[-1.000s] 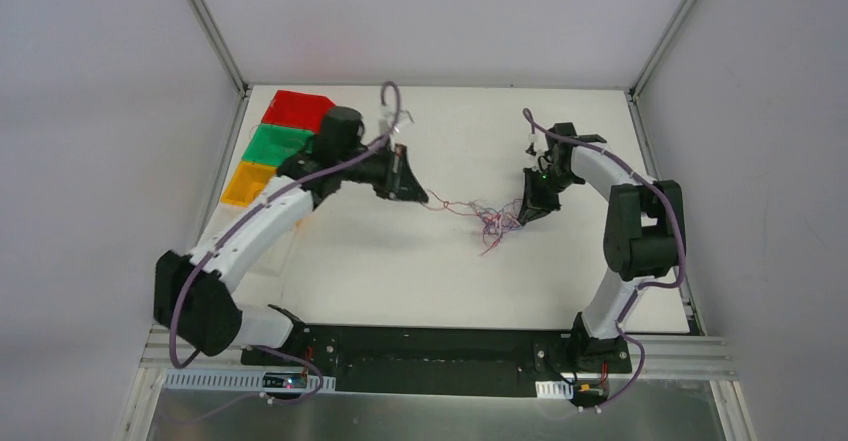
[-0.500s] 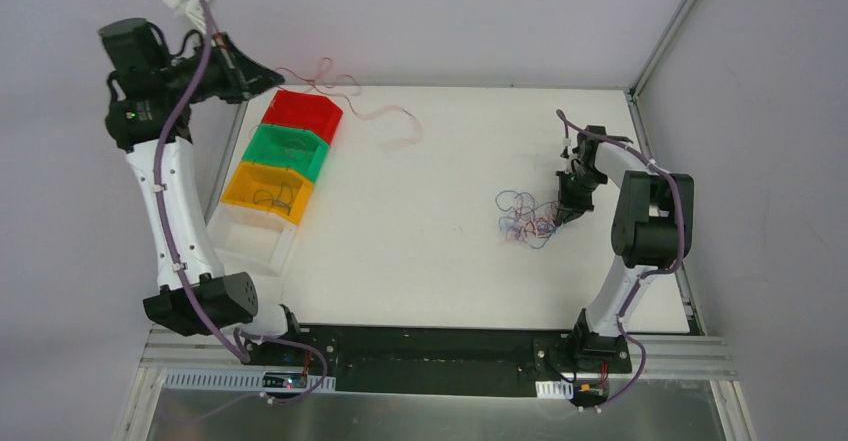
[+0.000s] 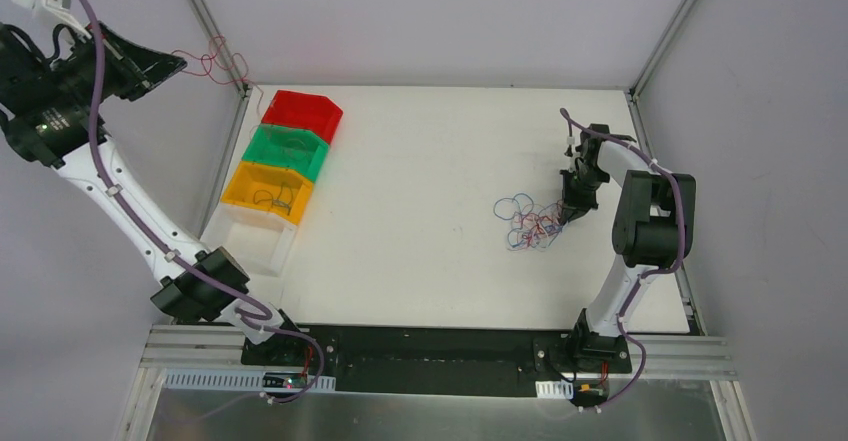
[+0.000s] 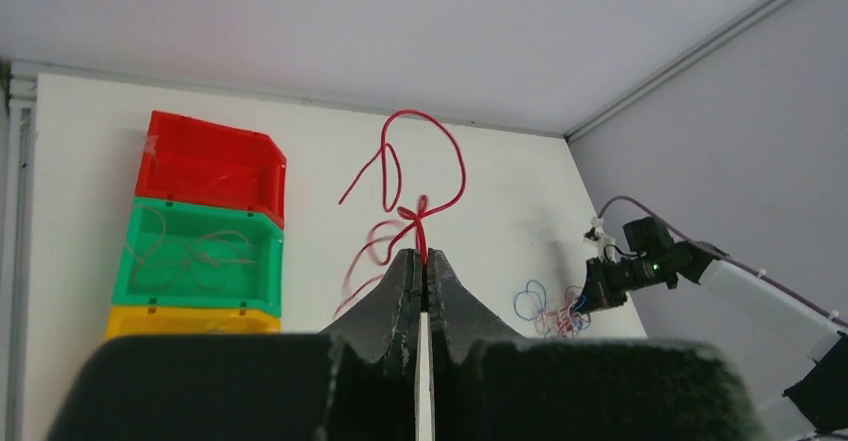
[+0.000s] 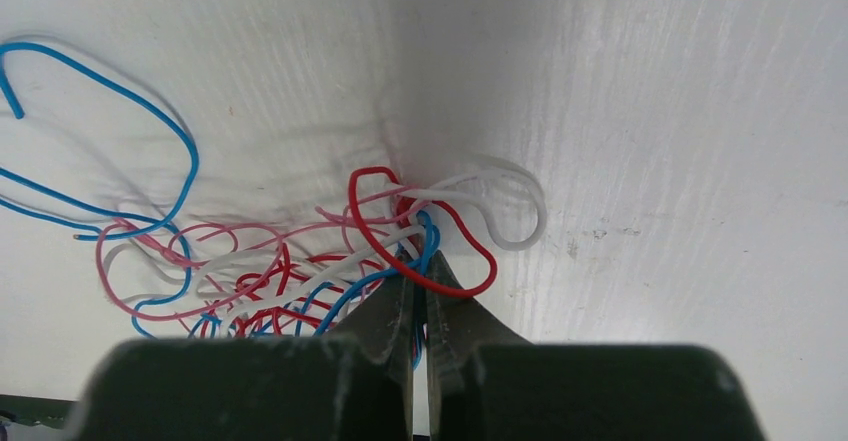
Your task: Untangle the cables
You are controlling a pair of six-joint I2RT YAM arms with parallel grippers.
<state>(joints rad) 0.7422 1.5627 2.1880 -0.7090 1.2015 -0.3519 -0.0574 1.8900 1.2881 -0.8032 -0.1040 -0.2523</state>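
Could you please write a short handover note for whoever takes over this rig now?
Left pincer: shut on one red wire, held high in the air near the far-left corner.
Right pincer: shut on strands at the edge of the tangle, down on the table.
Done: that red wire is free of the tangle; pale wires lie in the green bin, some wire in the yellow bin.
To do: bin the red wire, then separate the red, blue and white strands.

A white worktop (image 3: 420, 271) is boxed on three sides by plain pale grey walls (image 3: 450, 11), with silver aluminium posts (image 3: 208, 26) in the two far corners. A black base plate (image 3: 440, 346) and a brushed metal shelf (image 3: 440, 416) run along its near edge. The light is soft and even.
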